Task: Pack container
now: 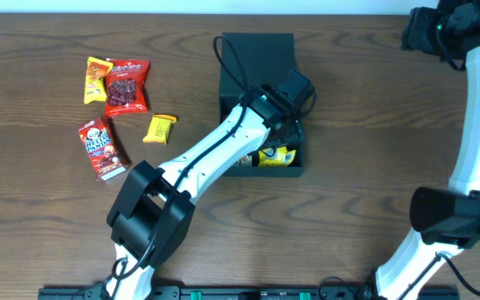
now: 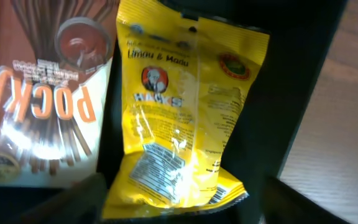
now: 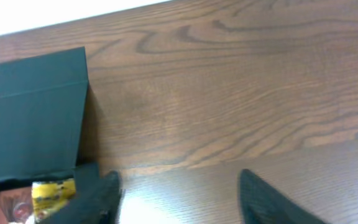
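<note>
Left pincer (image 2: 185,208) was above container (image 1: 290,172). I saw its fingers spread above yellow packet (image 2: 185,106), not squeezing it. Pocky box (image 2: 42,106) lay just beside packet. Container sat at middle of bench (image 1: 373,125), mouth up, lid flap (image 1: 257,54) folded back toward far edge, long axis running near-to-far. Right pincer (image 3: 179,205) was spread, empty, over bare bench, well right of container.

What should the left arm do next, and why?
Probably move the left fingers from above the container to the snacks on the table. They stand open above the yellow Hacks packet, which lies inside beside the Pocky box. Nothing is held, and other snacks, such as the red bag, lie on the table.
</note>
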Available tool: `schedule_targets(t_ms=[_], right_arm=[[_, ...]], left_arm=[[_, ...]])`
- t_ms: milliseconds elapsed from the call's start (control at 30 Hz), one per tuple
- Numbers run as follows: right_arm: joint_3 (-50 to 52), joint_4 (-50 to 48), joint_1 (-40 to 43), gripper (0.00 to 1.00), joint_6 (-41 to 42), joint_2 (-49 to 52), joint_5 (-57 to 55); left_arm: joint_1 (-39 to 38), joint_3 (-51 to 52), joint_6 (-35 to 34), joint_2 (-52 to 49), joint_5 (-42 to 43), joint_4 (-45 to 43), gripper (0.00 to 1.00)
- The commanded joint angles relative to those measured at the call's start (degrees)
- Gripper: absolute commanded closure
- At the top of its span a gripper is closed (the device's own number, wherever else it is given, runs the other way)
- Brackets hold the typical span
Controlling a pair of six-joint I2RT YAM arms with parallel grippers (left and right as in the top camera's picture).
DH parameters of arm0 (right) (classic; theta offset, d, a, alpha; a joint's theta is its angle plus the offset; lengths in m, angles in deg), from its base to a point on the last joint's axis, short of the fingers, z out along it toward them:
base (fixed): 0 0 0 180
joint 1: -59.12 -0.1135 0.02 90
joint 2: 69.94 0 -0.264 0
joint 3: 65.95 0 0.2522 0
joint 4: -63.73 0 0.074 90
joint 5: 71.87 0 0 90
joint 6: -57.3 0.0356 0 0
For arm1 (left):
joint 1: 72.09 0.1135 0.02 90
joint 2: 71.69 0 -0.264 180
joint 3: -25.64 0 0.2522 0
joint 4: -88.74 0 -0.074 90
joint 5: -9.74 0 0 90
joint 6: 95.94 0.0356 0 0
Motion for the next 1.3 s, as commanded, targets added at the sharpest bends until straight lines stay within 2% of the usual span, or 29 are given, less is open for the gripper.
schedule_targets(t_ms=[0, 33, 67, 100, 167, 300, 467, 633, 733, 867, 1000, 1267], right_arm=[[-0.50, 0.61, 0.46, 0.65, -0.26, -0.76, 2.01], [-0.09, 0.87, 0.46, 0.84, -0.63, -0.76, 4.00], [0.31, 1.31, 0.39, 0.96, -1.66, -0.76, 6.21], [0.90, 1.66, 0.28, 0.99, -2.47, -0.76, 8.26], [2.78, 2.75, -0.33, 0.98, -4.17, -0.76, 13.29], [10.97, 3.43, -4.44, 0.98, -8.04, -0.76, 21.00], [23.15, -0.72, -13.99, 0.99, -10.67, -0.76, 21.05], [29.44, -2.16, -22.08, 0.98, -12.24, -0.76, 20.37], [34.86, -2.73, -25.31, 0.98, -12.22, -0.76, 20.02], [41.48, -5.40, -28.89, 0.98, -9.66, -0.76, 13.00], [44.98, -8.52, -30.10, 0.98, -8.41, -0.76, 13.07], [55.10, -21.68, -30.25, 0.98, -6.36, -0.76, 13.05]], left_arm=[[2.19, -2.82, 5.86, 3.78, -5.53, 0.68, 0.28], [3.34, -3.34, 7.41, 5.44, -9.99, 1.33, 0.28], [4.72, -3.50, 8.66, 7.23, -14.73, 2.14, 0.28], [5.92, -3.50, 9.27, 8.61, -18.10, 2.67, 0.28], [9.84, -3.50, 11.54, 12.37, -22.97, 3.45, 0.22], [20.24, -3.50, 15.47, 18.71, -22.08, 3.39, 0.15], [31.69, -3.50, 19.47, 21.53, -15.65, 3.74, 0.14], [40.06, -3.48, 25.44, 21.53, -9.55, 4.24, 0.13], [42.58, -3.48, 27.04, 21.53, -9.11, 4.15, 0.10], [43.71, -3.48, 27.85, 21.53, -9.11, 3.50, 0.09], [43.74, -3.48, 27.87, 21.53, -9.11, 2.71, 0.06], [43.74, -3.48, 28.28, 21.53, -9.09, 2.49, 0.04]])
